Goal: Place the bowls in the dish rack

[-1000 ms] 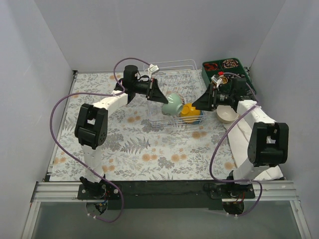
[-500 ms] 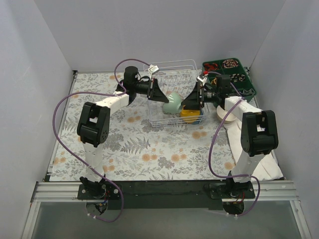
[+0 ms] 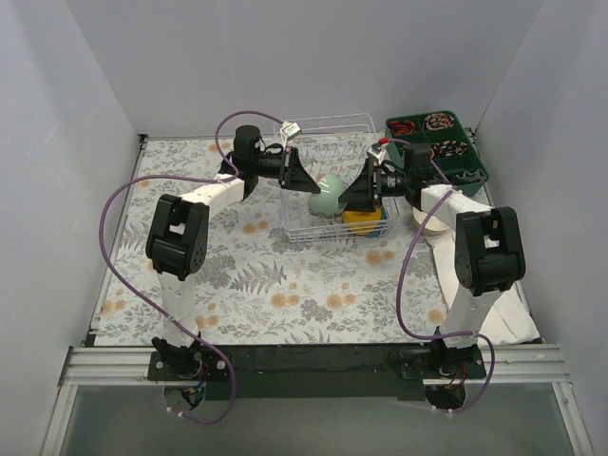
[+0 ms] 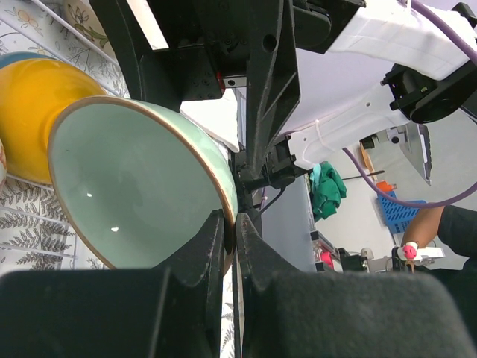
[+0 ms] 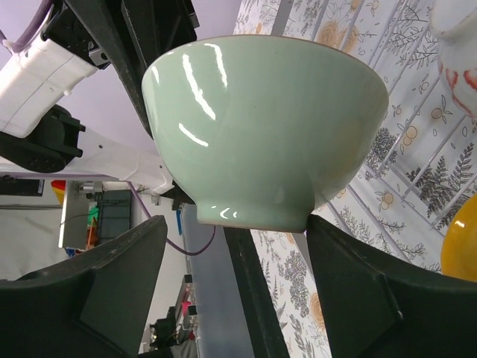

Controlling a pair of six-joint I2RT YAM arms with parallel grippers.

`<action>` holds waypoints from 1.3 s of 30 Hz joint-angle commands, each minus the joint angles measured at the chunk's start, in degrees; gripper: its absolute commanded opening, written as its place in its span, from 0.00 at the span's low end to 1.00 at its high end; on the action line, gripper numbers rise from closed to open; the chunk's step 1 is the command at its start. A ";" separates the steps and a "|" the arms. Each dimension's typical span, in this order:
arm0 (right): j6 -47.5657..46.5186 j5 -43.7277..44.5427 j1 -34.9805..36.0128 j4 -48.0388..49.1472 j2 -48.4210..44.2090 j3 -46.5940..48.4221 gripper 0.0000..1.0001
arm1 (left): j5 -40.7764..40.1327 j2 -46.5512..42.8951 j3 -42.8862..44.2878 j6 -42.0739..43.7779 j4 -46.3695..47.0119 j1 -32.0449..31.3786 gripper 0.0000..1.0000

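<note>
Mid-frame over the white wire dish rack (image 3: pixel 332 122), our left gripper (image 4: pixel 232 233) pinches the rim of the glossy pale mint green bowl (image 4: pixel 134 179), which our wide-spread right gripper (image 5: pixel 250 227), closing off-centre on its foot, could twist loose.

The right gripper (image 3: pixel 348 195) swung left from the right edge of the dish rack (image 3: pixel 313 142) to the pale mint green bowl (image 3: pixel 328 196) above the rack. It ended with its spread fingers (image 5: pixel 112 283) on either side of the bowl's foot. The right arm's elbow drew inward, covering more of the cream bowl (image 3: pixel 424 223).
</note>
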 commanded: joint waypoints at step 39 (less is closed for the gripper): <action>-1.08 -0.11 0.64 5.54 4.45 5.29 0.34 | -2.91 -2.93 -3.34 5.82 -3.78 2.10 0.23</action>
